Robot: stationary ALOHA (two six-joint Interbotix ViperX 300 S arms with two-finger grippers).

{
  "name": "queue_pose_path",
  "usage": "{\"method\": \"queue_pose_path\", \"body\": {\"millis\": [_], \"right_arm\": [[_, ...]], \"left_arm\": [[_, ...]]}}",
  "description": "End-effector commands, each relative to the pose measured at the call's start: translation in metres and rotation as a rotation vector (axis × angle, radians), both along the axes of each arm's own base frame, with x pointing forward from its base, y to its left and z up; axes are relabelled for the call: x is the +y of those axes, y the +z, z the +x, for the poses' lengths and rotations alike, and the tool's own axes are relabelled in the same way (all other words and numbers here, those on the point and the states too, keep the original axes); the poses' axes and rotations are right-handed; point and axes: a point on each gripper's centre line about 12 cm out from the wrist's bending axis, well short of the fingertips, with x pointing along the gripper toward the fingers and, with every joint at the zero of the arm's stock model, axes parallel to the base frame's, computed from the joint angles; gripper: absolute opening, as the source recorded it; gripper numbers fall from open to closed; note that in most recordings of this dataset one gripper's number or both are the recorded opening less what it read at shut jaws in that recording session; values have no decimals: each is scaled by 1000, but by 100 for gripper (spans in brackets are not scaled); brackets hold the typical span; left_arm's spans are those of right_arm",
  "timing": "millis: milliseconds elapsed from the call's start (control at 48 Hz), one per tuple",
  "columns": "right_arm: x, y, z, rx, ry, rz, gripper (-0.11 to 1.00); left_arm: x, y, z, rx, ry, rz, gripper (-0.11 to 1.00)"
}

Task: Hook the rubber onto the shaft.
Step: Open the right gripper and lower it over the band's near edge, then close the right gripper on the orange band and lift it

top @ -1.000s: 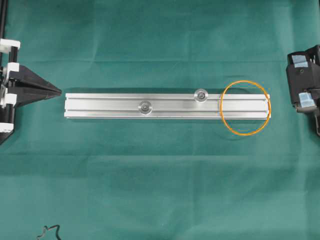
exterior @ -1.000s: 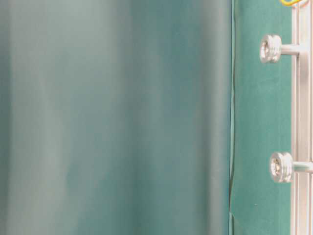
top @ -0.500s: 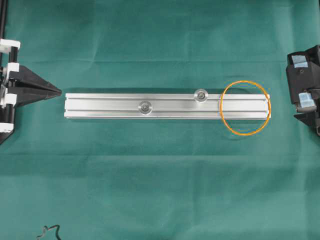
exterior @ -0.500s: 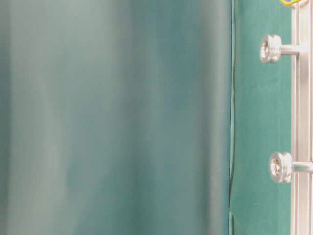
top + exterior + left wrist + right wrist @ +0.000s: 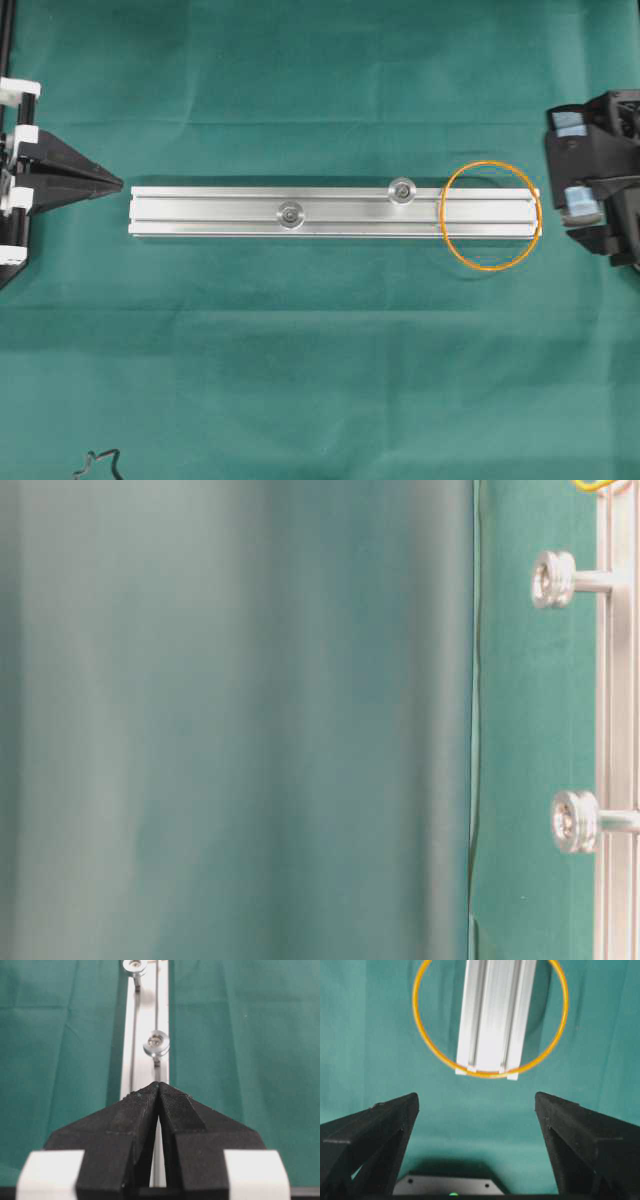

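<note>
Left tool [image 5: 105, 183] sits pinched shut off the rail's [image 5: 220, 212] left end, out of the way. Two shafts [image 5: 402, 190] stand bare mid-rail. The rubber [image 5: 491, 215] lies draped over the rail's right end, right tool [image 5: 477, 1105] spread wide beyond it, lined up for a pickup.

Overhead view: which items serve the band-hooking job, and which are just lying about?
Job:
thin orange rubber band, draped over the rail's end
silver aluminium rail
two flanged metal shaft pins
open right claw

Lying about:
black squiggly cord
shut left claw, idle
</note>
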Motion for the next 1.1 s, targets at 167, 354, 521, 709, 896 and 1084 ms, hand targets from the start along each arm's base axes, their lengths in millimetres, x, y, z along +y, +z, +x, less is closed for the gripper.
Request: {"method": "queue_pose_path", "body": {"millis": [167, 354, 521, 709, 896, 1084], "right_arm": [[0, 11, 29, -26, -4, 5, 96], [0, 10, 40, -18, -3, 5, 96], [0, 10, 41, -17, -3, 5, 96], [0, 9, 41, -15, -3, 5, 96], [1, 8, 42, -18, -1, 5, 96], [4, 3, 42, -23, 3, 22, 96]], "left_arm": [[0, 12, 3, -29, 0, 3, 0], [0, 12, 3, -29, 0, 1, 0], [0, 12, 3, -29, 0, 1, 0], [0, 12, 3, -29, 0, 3, 0], [0, 12, 3, -29, 0, 3, 0], [0, 12, 3, -31, 0, 1, 0]]}}
